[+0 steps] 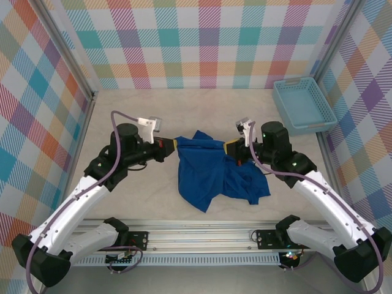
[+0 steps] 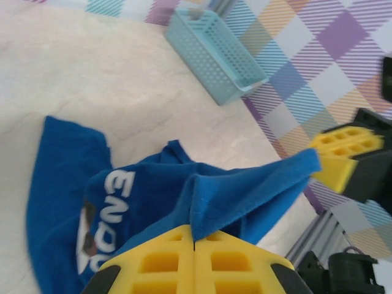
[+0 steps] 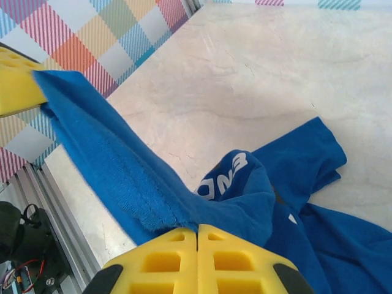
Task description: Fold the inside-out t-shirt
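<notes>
Royal-blue soft cloth t-shirt (image 1: 211, 177) midway on the pale table (image 1: 122, 116), between the arms. Left edge pinched by left gripper (image 1: 173, 146), yellow fingers (image 2: 165, 263) pressed together on cloth; right edge likewise clamped by right gripper (image 1: 229, 147). Cloth stretched between them, rest heaped nearer.

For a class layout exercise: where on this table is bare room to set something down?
Free: the far strip of table between back wall, basket and t-shirt. Crowded: the middle, where left gripper and right gripper pinch the t-shirt.
</notes>
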`<state>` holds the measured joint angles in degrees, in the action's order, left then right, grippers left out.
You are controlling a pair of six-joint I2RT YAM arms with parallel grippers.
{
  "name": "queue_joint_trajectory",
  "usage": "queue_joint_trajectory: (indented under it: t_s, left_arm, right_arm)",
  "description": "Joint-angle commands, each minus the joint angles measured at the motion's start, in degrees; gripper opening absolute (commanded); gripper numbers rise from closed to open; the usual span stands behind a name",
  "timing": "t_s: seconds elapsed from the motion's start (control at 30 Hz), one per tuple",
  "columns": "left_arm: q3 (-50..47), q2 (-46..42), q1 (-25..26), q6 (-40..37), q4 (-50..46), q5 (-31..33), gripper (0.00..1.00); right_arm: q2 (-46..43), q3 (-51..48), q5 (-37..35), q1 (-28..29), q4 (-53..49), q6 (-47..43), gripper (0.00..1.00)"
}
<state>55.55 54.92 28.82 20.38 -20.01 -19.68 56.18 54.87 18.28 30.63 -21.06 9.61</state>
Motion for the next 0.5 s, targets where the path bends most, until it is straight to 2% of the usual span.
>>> queue_joint_trajectory:
  t_s: [0.0,0.07,0.1,0.17,0.23,0.27,0.3,0.33,0.37,0.47]
  left_arm:
    - [-0.94,-1.35,-1.75,2.37,-5.81,5.74,0.0]
    - [-1.48,-1.09,-1.75,2.2,-6.09,7.08,0.0]
    - [-2.02,-1.01,-1.76,1.95,-4.82,5.28,0.0]
    - [-4.14,-1.0,-1.83,3.72,1.97,-2.59,0.0]
    - [-6.45,-1.0,-1.75,7.83,12.41,-12.05,0.0]
    - [-7.45,-0.88,-1.75,10.37,17.17,-16.01,0.0]
    - [-8.13,-0.9,-1.67,12.29,21.24,-18.63,0.0]
    - [-8.62,-1.09,-1.68,13.71,24.35,-21.03,0.0]
    - [-8.61,-1.49,-1.67,14.22,25.41,-21.99,0.0]
    - [-7.17,-2.45,-1.66,12.24,21.51,-20.52,0.0]
  right_arm:
    - [-1.86,-1.59,6.11,-2.44,1.06,-1.55,0.0]
    - [-2.95,-3.54,13.54,-4.42,4.64,0.28,0.0]
    - [-3.43,-4.64,17.29,-5.2,6.94,1.71,0.0]
    - [-3.3,-7.3,24.75,-5.96,15.41,6.25,0.01]
    - [-0.42,-7.42,28.51,-5.62,19.55,9.36,0.04]
    - [1.44,-6.31,27.68,-4.92,17.69,8.73,0.05]
    - [2.71,-5.08,23.36,-3.97,14.4,7.56,0.06]
    - [4.23,-3.35,14.77,-2.68,8.64,6.54,0.07]
    - [5.92,-1.47,7.8,-1.6,3.58,5.13,0.09]
    - [8.33,1.23,-3.25,-0.85,-4.95,5.86,0.21]
